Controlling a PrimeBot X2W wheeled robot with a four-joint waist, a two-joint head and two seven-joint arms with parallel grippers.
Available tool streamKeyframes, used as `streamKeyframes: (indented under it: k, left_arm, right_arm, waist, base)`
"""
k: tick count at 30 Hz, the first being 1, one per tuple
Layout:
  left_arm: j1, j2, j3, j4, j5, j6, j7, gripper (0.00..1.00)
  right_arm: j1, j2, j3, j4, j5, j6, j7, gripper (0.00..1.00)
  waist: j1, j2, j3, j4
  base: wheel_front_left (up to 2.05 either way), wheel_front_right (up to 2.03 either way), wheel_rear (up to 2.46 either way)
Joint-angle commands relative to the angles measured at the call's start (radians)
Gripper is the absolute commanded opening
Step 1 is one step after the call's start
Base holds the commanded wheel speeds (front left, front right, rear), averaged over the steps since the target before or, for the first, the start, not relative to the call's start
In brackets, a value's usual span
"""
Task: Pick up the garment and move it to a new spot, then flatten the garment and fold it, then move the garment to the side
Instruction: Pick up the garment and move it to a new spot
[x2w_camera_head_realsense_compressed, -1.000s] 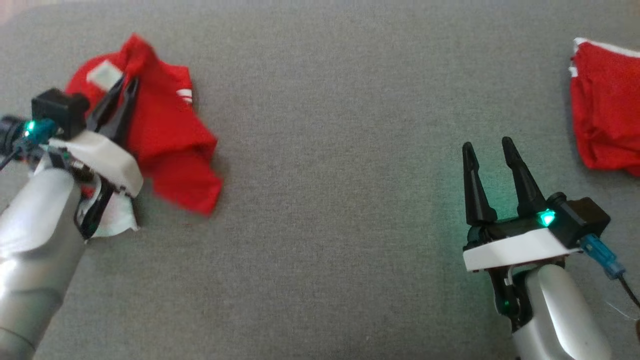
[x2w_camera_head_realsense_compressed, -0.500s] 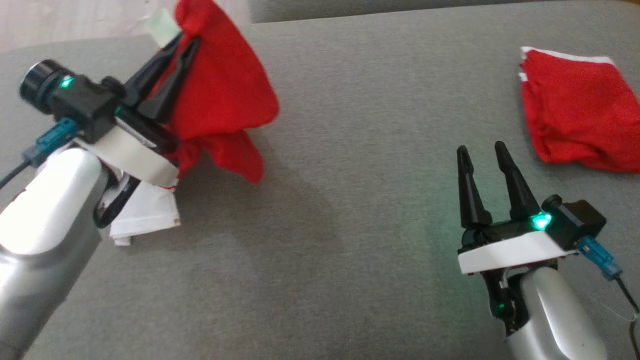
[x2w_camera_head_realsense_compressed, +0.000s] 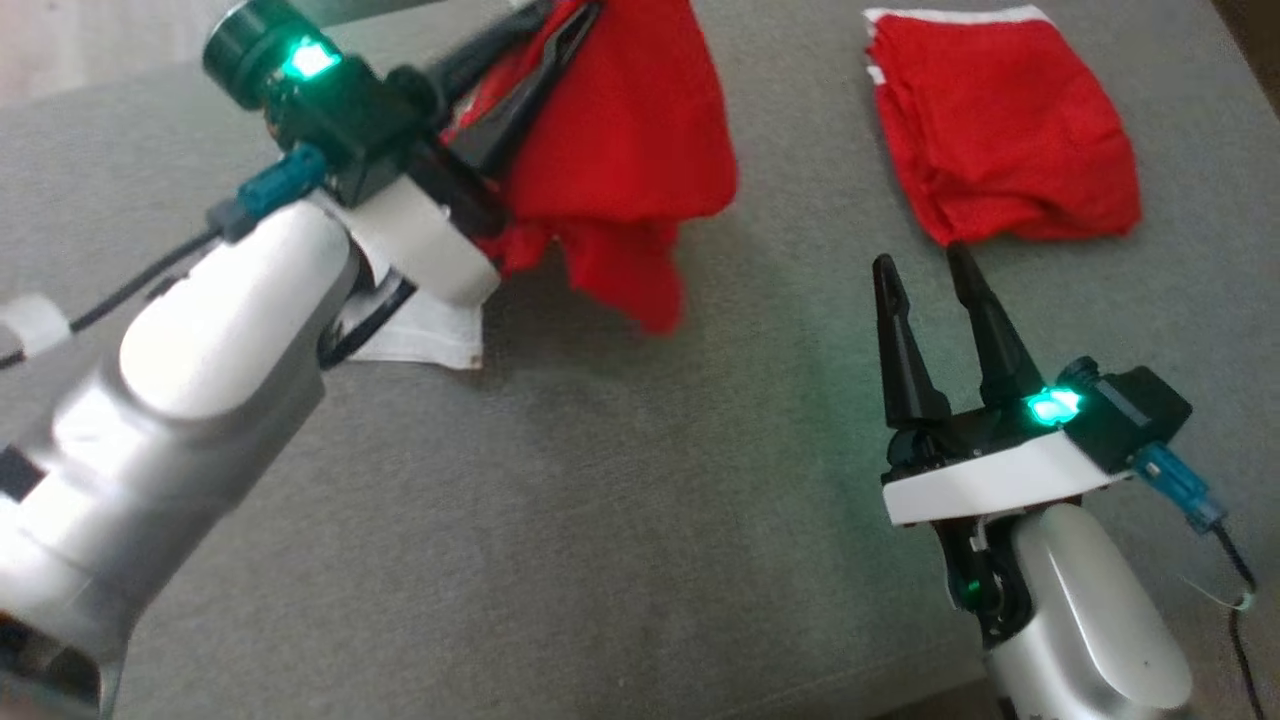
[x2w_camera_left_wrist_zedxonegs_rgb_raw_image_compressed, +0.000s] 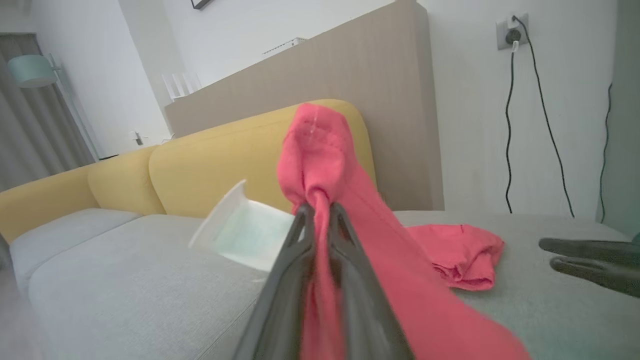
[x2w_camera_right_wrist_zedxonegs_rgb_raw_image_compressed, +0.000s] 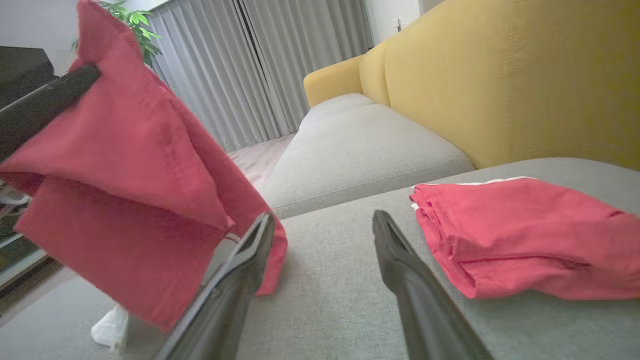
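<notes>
Left tool (x2w_camera_left_wrist_zedxonegs_rgb_raw_image_compressed: 320, 211): pinched shut on red garment (x2w_camera_head_realsense_compressed: 620, 130), which hangs over grey sofa seat (x2w_camera_head_realsense_compressed: 600, 480), left side. Right tool (x2w_camera_head_realsense_compressed: 920, 262): fingers wide apart, empty, near folded red cloth (x2w_camera_head_realsense_compressed: 1000, 130)

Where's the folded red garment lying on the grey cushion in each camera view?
Head view: folded red garment, upper right, beyond the right gripper.
Left wrist view: right of centre, on the cushion.
Right wrist view: right side.
Shared landmark: the hanging red garment clamped in the left gripper.
</notes>
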Motion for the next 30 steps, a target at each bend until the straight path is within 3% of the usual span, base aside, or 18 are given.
streamKeyframes:
  k: [1,5,12,22,26,30]
  left_arm:
    - [-0.076,0.018,0.042,0.034,-0.003,0.002,-0.022,1.0]
    - [-0.09,-0.008,0.052,0.108,0.001,0.002,-0.054,1.0]
    - [-0.026,0.009,0.113,0.13,-0.011,0.004,-0.064,1.0]
    - [0.338,0.052,0.313,-0.036,-0.008,0.084,-0.065,1.0]
    - [0.52,0.016,0.393,-0.089,-0.023,0.121,-0.065,1.0]
    - [0.723,-0.077,0.495,-0.138,-0.023,0.145,-0.065,1.0]
  right_arm:
    - [-0.025,0.003,0.027,-0.034,0.009,-0.001,-0.01,1.0]
    - [-0.024,0.003,0.013,-0.036,0.008,-0.001,-0.01,1.0]
    - [-0.013,0.003,-0.019,-0.027,-0.024,-0.001,-0.01,1.0]
    - [0.032,0.003,-0.074,-0.001,-0.095,-0.001,-0.01,1.0]
    - [0.069,0.003,-0.087,0.009,-0.109,-0.001,-0.01,1.0]
    - [0.113,0.003,-0.088,0.016,-0.102,-0.001,-0.01,1.0]
  waist:
    - [-0.0001,0.0,0.021,-0.025]
    - [-0.0001,0.0,0.018,-0.01]
    - [-0.0001,0.0,-0.018,0.071]
    - [-0.0001,0.0,-0.113,0.207]
    - [-0.0001,0.0,-0.149,0.243]
    - [-0.0001,0.0,-0.181,0.265]
  base:
    - [0.0,0.0,0.0]
    - [0.0,0.0,0.0]
    - [0.0,0.0,0.0]
    - [0.0,0.0,0.0]
    - [0.0,0.0,0.0]
    - [0.0,0.0,0.0]
